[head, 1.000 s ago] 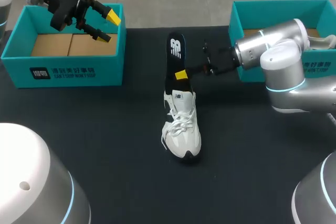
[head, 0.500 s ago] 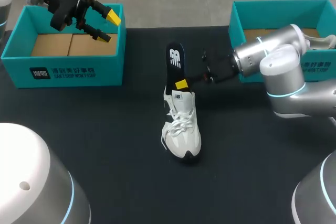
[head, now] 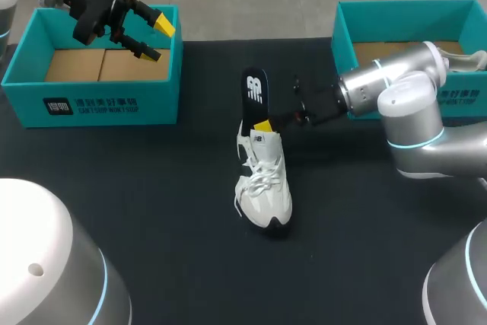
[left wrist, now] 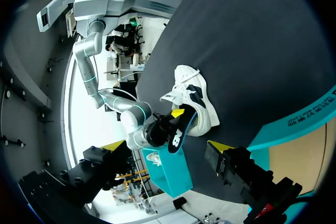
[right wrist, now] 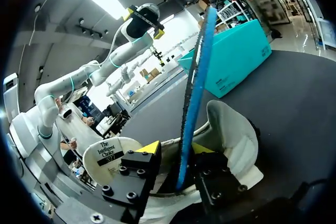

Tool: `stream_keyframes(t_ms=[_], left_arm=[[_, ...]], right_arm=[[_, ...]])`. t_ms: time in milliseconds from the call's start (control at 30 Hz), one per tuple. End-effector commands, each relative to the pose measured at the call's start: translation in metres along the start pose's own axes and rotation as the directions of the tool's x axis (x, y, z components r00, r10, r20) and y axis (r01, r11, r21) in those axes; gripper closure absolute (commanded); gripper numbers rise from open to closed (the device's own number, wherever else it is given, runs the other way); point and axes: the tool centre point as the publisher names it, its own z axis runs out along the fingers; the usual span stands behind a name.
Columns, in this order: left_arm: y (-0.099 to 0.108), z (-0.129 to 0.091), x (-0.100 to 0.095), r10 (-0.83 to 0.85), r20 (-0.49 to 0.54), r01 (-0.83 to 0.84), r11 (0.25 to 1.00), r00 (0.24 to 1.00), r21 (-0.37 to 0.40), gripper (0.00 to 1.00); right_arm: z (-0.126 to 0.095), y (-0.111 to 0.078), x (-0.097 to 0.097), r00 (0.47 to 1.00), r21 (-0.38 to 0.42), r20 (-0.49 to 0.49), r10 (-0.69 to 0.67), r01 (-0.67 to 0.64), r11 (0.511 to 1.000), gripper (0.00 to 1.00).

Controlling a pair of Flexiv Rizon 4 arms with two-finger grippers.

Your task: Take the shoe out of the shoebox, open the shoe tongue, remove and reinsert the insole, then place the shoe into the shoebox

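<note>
While the white lace-up sneaker point(head: 265, 188) rests on its sole near the middle of the black table surface point(head: 152, 188), toe toward the robot, the dark flat insole with a white logo point(head: 254, 89) stands nearly upright. Its lower end sits inside the sneaker's heel opening and its upper part projects above the collar. The right gripper point(head: 264, 125), reaching in from the right side, is partly open around the insole just above the collar. In the right wrist view, the insole's blue edge is between both yellow-tipped fingers.

The left gripper point(head: 154, 39) hangs above the right end of the left teal shoebox with a brown cardboard floor point(head: 91, 104). Its fingers are spread and grasp nothing. The right teal shoebox point(head: 411, 13) stands at the table's far right, behind the right arm. The sneaker lies between the two shoeboxes, apart from both.
</note>
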Motion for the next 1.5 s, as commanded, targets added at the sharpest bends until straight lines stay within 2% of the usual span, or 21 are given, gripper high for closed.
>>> stream_keyframes(t_ms=[33,333,433,500,767,1033,1400,1467,1500], left_arm=[[0.0,-0.001,0.0,0.001,-0.002,-0.001,1.0,1.0,0.002,0.0],[0.0,-0.001,0.0,0.001,-0.002,-0.001,1.0,1.0,0.002,0.0],[0.0,-0.001,0.0,0.001,-0.002,-0.001,1.0,1.0,0.002,0.0],[0.0,-0.001,0.0,0.001,-0.002,-0.001,1.0,1.0,0.002,0.0],[0.0,-0.001,0.0,0.001,-0.002,-0.001,1.0,1.0,0.002,0.0],[0.0,-0.001,0.0,0.001,-0.002,-0.001,1.0,1.0,0.002,0.0],[0.0,-0.001,0.0,0.001,-0.002,-0.001,1.0,1.0,0.002,0.0],[0.0,-0.001,0.0,0.001,-0.002,-0.001,1.0,1.0,0.002,0.0],[0.0,-0.001,0.0,0.001,-0.002,-0.001,1.0,1.0,0.002,0.0]], right_arm=[[0.0,0.008,0.001,1.0,0.002,0.007,-0.02,0.02,1.0,0.55],[0.002,0.033,-0.003,0.997,0.011,-0.012,-0.077,0.077,0.997,0.62],[0.002,0.037,-0.005,0.996,0.015,-0.019,-0.088,0.088,0.996,0.76],[0.003,0.038,-0.005,0.995,0.027,-0.027,-0.093,0.094,0.995,1.0],[0.008,0.028,-0.005,0.995,0.094,-0.093,-0.048,0.057,0.994,1.0],[0.014,0.005,-0.004,0.996,0.158,-0.086,-0.001,0.014,0.987,1.0],[0.015,-0.017,0.003,0.996,0.155,-0.074,0.054,-0.042,0.987,1.0],[0.015,-0.017,0.005,0.996,0.153,-0.074,0.056,-0.044,0.987,0.77],[0.015,-0.015,0.005,0.996,0.149,-0.073,0.053,-0.042,0.988,0.69]])
